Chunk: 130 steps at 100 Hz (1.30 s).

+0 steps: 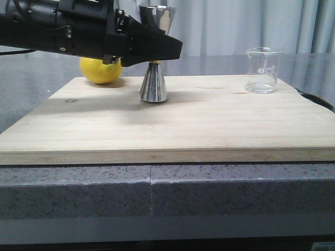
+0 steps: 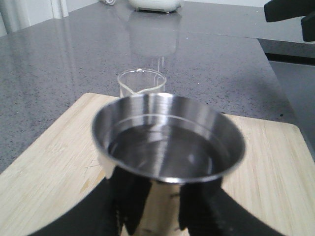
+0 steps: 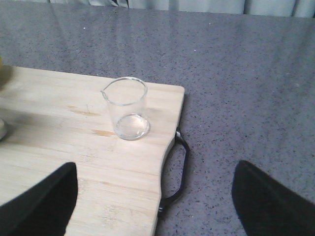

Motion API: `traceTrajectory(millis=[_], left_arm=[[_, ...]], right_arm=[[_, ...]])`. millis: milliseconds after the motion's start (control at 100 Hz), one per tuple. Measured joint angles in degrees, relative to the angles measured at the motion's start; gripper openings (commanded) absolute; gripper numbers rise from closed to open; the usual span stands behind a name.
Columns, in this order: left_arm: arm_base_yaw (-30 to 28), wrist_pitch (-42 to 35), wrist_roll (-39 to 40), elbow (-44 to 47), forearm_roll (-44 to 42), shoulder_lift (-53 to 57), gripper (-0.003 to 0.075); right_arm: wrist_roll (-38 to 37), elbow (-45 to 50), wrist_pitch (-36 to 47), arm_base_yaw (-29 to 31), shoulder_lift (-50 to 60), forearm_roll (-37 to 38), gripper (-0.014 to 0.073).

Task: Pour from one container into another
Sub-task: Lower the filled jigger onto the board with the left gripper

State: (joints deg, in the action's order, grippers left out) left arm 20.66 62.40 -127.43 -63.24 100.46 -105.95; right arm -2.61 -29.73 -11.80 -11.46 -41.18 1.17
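Jigger [image 1: 154, 78] waist hidden behind left gripper [image 1: 157, 49], lemon [image 1: 100, 70] partly covered, right jaws cropped.

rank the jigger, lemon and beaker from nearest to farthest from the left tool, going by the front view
1. Jigger: at the left tool, whose fingers sit around its narrow waist, near the middle of the wooden board.
2. Lemon: just behind and to the left of the jigger, at the board's far left edge, under the arm.
3. Beaker: far off at the board's far right corner, standing alone.
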Motion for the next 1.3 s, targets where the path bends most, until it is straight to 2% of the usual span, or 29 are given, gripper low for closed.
traceTrajectory(millis=[370,1300], left_arm=[[0.0,-1.9,-0.1,-3.7,0.2,0.0,0.0237],[0.0,-3.6,-0.1,-3.7,0.2,-2.3,0.0237]], right_arm=[[0.1,0.0,0.1,0.0,0.0,0.5,0.0579],[0.1,0.0,2.5,0.0,0.0,1.1,0.0579]])
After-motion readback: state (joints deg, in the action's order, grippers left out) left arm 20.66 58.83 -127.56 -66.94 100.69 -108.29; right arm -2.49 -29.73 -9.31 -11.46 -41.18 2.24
